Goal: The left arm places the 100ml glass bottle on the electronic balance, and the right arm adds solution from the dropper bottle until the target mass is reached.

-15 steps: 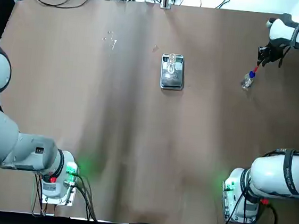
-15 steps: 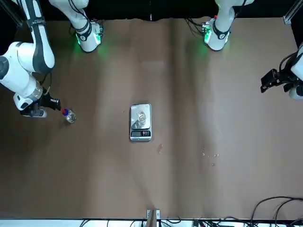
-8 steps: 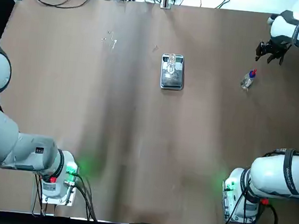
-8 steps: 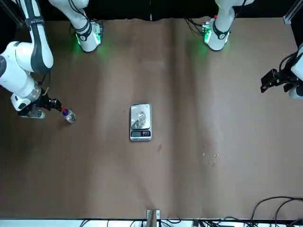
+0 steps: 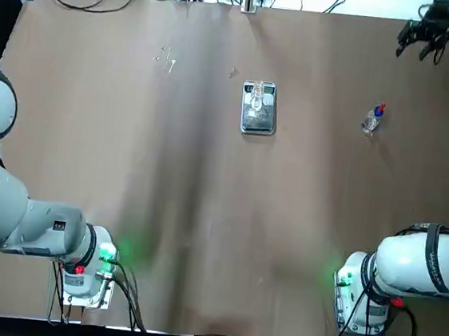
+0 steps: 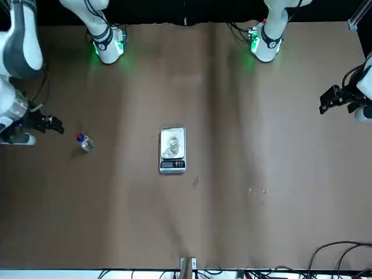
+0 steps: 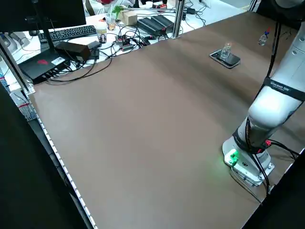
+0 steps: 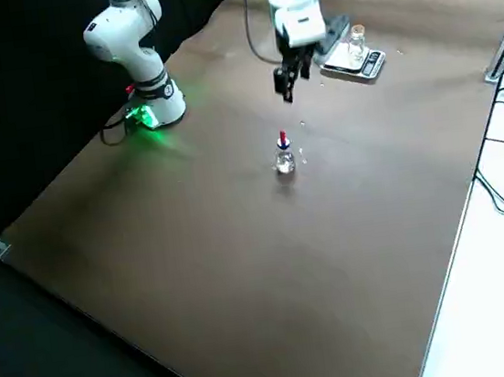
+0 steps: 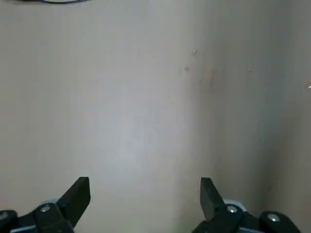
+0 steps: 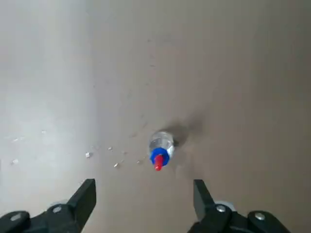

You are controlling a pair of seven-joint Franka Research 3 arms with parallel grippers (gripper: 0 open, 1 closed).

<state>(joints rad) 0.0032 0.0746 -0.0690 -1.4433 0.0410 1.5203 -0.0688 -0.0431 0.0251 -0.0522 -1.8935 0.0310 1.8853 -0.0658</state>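
Holding nothing, the right gripper (image 10: 145, 206) has its two fingers wide apart, up off the table (image 5: 199, 181) and near the dropper bottle (image 10: 161, 145). That little see-through bottle stands up on the table, with a blue collar and a red tip, and some clear stuff sits low inside. Well away, the 100ml glass bottle (image 8: 356, 42) stands on the electronic balance (image 8: 347, 65); I can't tell what is in it. The left gripper (image 9: 146, 206) is wide and empty too, off to the left side.
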